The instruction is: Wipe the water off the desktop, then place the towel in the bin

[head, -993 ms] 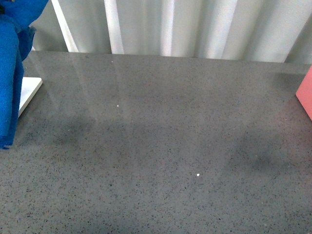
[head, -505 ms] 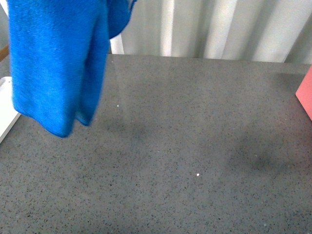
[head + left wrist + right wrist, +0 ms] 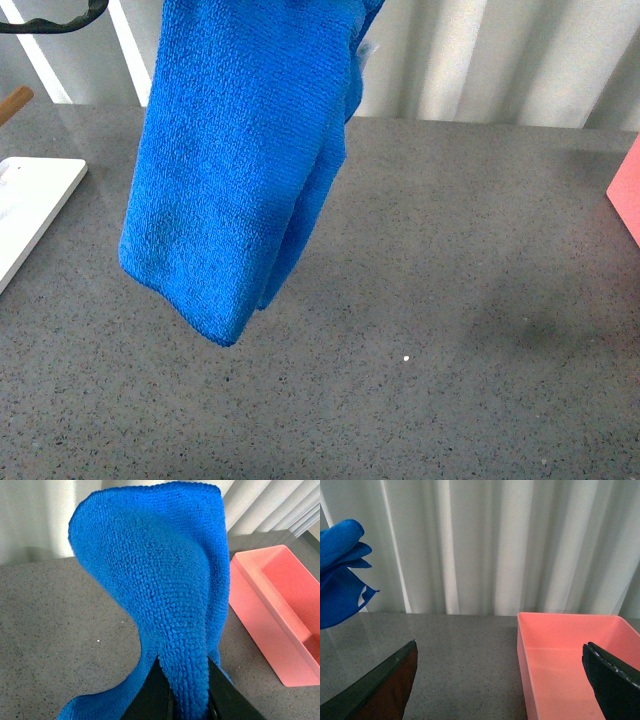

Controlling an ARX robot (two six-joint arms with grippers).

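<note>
My left gripper point(image 3: 187, 695): jaws clamped on royal-blue fuzzy microfibre towel point(image 3: 240, 180) | towel: swung in from the left edge, now hanging above speckled dark-grey stone desktop point(image 3: 450, 300), left of centre | right gripper point(image 3: 497, 685): jaws apart, empty | I read this as transit toward pink rectangular plastic bin point(image 3: 260, 625), right edge.

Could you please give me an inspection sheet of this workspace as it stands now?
Surface: desktop is dark grey and speckled; no puddle that I can make out; one small white speck.
Job's things: towel hangs in the air over the desktop; pink bin stands at the robot's right and looks empty where visible.
Clutter: white board at the left edge; a wooden tip behind it.
Grippers: left claw shut on the towel; right claw open, holding nothing.
Cables: a thin black loop, possibly a cable, at the front view's upper left.
Surroundings: pale curtain behind the desktop.
</note>
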